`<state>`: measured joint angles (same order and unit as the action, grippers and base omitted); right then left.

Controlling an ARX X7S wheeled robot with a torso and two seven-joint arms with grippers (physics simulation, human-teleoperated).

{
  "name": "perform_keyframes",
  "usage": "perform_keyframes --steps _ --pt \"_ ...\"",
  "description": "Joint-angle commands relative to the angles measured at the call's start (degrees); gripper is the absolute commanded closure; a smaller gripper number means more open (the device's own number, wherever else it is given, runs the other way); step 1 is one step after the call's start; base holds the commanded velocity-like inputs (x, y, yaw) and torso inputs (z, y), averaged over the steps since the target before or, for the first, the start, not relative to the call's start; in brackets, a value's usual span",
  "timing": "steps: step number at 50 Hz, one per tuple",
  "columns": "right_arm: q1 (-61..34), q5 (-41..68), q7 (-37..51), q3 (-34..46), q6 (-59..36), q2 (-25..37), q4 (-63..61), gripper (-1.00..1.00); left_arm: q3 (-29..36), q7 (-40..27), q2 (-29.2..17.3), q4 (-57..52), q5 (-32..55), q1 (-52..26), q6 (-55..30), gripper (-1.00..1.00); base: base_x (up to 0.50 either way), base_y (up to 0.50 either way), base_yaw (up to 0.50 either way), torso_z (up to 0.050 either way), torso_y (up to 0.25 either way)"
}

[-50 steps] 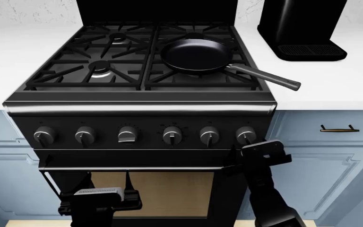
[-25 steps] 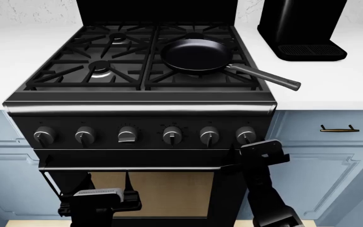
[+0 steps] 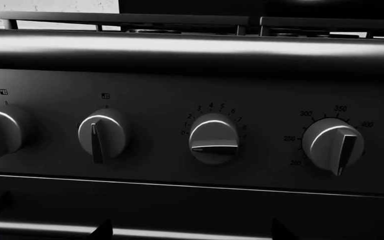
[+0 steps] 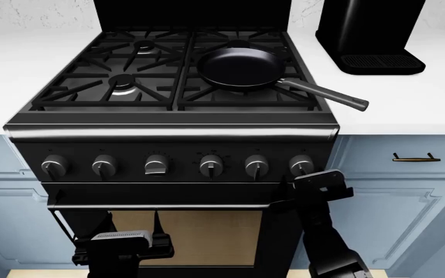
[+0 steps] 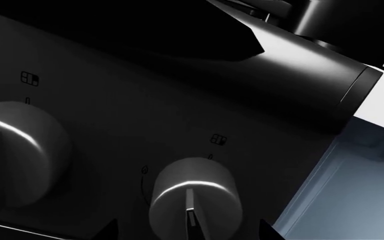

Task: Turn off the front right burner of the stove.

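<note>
Facing the stove (image 4: 172, 124), the head view shows a black gas range set between white countertops, with a row of six round knobs along its front panel below a shiny steel strip (image 4: 168, 133). A black frying pan (image 4: 240, 68) sits on the right-hand grates toward the front, its handle (image 4: 323, 94) pointing out over the right counter. The front right burner (image 4: 242, 92) lies under the pan; its head cannot be made out. The right gripper (image 4: 323, 186) hangs just below and beside the rightmost knob (image 4: 301, 166), close to the panel; whether its fingers are apart or together cannot be told. In the right wrist view this knob (image 5: 193, 200) fills the lower middle, its pointer mark near vertical, with a second knob (image 5: 18, 150) beside it. The left gripper (image 4: 122, 246) hovers low before the tan oven window (image 4: 207, 231); its fingers' state cannot be told. A tall black coffee machine (image 4: 369, 35) stands on the right counter.
</note>
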<state>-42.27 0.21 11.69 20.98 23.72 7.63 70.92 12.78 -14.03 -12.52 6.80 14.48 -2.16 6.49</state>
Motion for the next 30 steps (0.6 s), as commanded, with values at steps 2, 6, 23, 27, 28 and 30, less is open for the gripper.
perform_keyframes --steps 2,6,23,27,28,30 --pt "-1.47 0.05 -0.28 0.26 2.14 -0.58 3.88 -1.0 0.25 -0.24 0.07 1.01 0.11 -0.37 0.49 -1.0 0.0 0.0 0.0 0.0 0.0" --pt "-1.6 0.11 -0.53 0.34 2.03 -0.58 3.89 1.0 0.25 -0.38 0.05 1.26 0.19 -0.5 0.54 -1.0 0.0 0.0 0.0 0.0 0.0" --pt "-1.57 0.42 -0.37 0.24 2.17 -0.41 3.66 1.0 0.6 -0.75 -0.15 1.37 0.42 -0.79 0.65 -1.0 0.0 0.0 0.0 0.0 0.0" --pt "-1.46 0.55 -0.43 0.15 2.54 -0.41 3.83 1.0 0.77 -0.83 -0.22 1.2 0.41 -0.92 0.5 -1.0 0.0 0.0 0.0 0.0 0.0" --pt "-1.44 0.62 -0.51 0.11 2.53 -0.42 3.81 1.0 0.8 -0.91 -0.27 1.0 0.41 -0.82 0.42 -1.0 0.0 0.0 0.0 0.0 0.0" --pt "-1.45 0.66 -0.55 0.07 2.4 -0.44 3.75 1.0 0.81 -1.0 -0.33 0.88 0.48 -0.8 0.28 -1.0 0.0 0.0 0.0 0.0 0.0"
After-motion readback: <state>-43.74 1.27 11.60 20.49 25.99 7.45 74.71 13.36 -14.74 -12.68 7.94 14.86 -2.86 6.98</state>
